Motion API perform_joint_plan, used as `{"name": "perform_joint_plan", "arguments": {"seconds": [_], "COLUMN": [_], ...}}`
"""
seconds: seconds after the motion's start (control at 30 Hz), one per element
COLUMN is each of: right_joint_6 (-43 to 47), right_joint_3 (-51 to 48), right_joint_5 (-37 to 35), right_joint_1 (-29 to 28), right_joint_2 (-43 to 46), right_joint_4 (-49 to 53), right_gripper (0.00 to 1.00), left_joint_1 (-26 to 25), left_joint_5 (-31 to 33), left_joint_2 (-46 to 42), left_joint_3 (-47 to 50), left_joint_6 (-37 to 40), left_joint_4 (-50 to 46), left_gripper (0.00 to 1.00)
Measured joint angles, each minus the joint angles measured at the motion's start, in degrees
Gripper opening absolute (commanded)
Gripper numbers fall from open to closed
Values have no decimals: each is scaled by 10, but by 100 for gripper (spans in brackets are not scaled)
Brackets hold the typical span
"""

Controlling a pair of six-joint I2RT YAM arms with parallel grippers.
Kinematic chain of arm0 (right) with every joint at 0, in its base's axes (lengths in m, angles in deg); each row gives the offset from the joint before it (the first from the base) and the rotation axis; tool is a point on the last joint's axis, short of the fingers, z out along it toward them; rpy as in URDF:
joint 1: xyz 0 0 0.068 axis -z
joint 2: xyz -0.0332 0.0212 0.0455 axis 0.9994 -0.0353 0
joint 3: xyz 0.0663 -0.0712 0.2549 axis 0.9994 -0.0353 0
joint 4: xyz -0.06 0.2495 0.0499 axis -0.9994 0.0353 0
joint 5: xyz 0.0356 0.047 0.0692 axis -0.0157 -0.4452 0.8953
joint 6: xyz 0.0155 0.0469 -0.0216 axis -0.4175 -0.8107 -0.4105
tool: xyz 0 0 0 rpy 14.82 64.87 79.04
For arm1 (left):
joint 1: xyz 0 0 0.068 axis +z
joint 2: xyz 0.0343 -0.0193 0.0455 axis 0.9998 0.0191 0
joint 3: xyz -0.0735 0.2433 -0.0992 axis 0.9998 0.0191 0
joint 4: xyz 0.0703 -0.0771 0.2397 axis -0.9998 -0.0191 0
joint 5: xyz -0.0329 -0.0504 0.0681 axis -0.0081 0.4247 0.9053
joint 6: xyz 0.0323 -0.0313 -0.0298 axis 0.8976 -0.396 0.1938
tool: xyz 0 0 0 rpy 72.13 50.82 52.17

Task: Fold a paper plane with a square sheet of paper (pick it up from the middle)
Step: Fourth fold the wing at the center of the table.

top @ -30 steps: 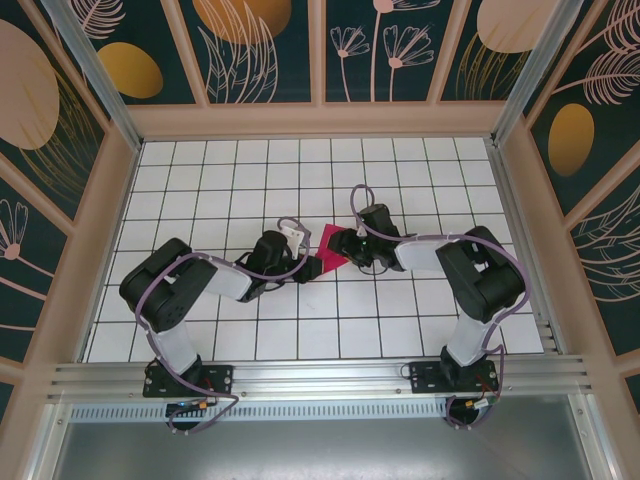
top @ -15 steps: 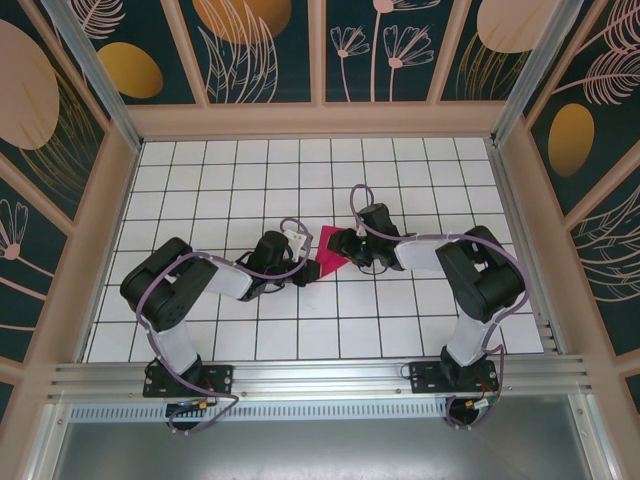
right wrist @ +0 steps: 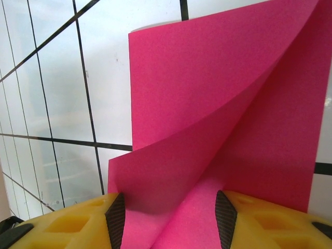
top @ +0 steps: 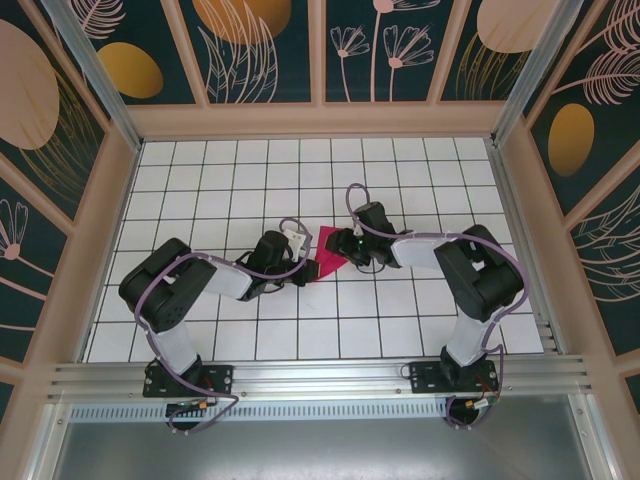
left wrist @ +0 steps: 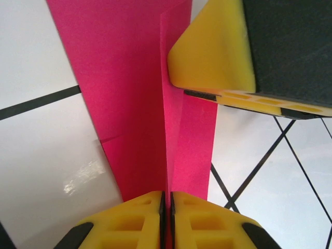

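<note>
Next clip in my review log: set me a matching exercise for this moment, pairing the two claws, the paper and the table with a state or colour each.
Things:
1. left claw
2. right claw
3. paper
4. table

States:
A. white with black grid lines
B. open, with paper lying in the gap
C. pink, one flap curling over
D. shut tight on the paper

Pairs: 1-D; 2-B; 3-C; 4-A

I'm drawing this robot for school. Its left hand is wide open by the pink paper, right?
No. The left hand is shut, not wide open: the left wrist view shows its yellow fingers pressed together, pinching the pink paper between them. The rest is right.
</note>
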Motion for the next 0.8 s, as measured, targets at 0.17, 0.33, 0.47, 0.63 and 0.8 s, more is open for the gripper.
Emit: {"name": "perform_joint_plan", "arguments": {"seconds": [0.17,0.33,0.47,0.63,0.8], "right_joint_6": [-2,-20,-50,-81,-94], "right_joint_3": [0,-7,-27,-39,-59], "right_joint_5": [-4,-4,-5,-6,-11], "right_joint_1": [-5,-18,-31,-35,-33], "right_joint_2": [9,19,19,20,56], "right_joint_4": [9,2,-16,-40,-50], "right_gripper": [51,51,50,49,51], "left_joint_1": [0,0,0,0,0], "left_joint_5": [8,12,21,38,52], "left_joint_2": [0,-5,-5,-5,-5], "left_joint_3": [-4,-22,-44,-57,-56], "left_joint_6": [-1,-4,-9,-11,-9], "left_joint_4": [-9,-31,-53,-88,-89], "left_gripper": [22,26,23,11,10]}}
